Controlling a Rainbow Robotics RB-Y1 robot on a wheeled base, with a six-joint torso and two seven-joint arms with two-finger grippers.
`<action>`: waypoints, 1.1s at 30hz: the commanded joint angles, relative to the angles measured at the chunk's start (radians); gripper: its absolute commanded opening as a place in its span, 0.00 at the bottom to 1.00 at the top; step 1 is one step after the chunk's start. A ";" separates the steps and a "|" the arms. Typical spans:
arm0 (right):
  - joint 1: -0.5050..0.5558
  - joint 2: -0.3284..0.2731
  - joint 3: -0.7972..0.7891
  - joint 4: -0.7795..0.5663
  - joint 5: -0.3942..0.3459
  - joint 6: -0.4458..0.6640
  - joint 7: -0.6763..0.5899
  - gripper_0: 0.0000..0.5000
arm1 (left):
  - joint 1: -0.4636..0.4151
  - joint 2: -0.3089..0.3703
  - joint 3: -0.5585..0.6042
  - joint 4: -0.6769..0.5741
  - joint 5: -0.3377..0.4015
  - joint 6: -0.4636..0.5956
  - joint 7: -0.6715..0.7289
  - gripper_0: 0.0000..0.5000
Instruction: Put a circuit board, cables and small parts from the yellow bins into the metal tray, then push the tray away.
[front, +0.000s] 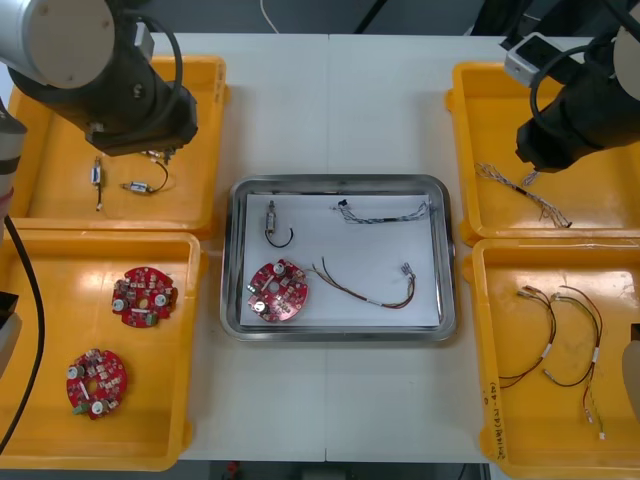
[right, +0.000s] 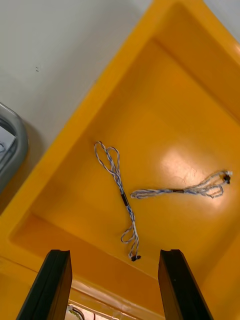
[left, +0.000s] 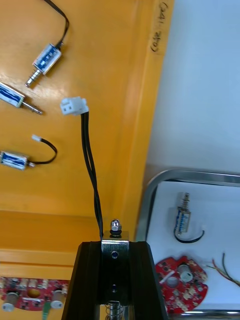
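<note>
Centre: metal tray (front: 340, 334) with one circuit board (front: 278, 292), two cables (front: 368, 292), one small metal part (front: 272, 214). Upper left: left gripper (left: 115, 246) clenched on another part (left: 115, 229), three loose parts (left: 47, 58) beneath. Upper right: right gripper (right: 114, 256) released above two twisted cables (right: 121, 192).

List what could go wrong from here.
1. The left gripper holds a small metal part whose black cable trails out over the yellow bin; it might snag the bin's wall.
2. The right gripper, fingers open, hovers above two twisted cables lying close together; it may lift both.
</note>
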 joint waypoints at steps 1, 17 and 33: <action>0.069 -0.047 -0.100 -0.068 0.006 0.000 -0.038 1.00 | 0.003 -0.046 -0.073 -0.070 0.009 0.000 0.163 0.00; 0.302 -0.168 -0.333 -0.188 -0.236 0.000 -0.055 1.00 | 0.002 -0.132 -0.314 -0.055 -0.029 -0.125 0.298 0.01; 0.417 -0.137 -0.367 -0.233 -0.287 0.000 -0.303 1.00 | 0.002 -0.191 -0.434 0.114 -0.109 -0.300 0.287 0.00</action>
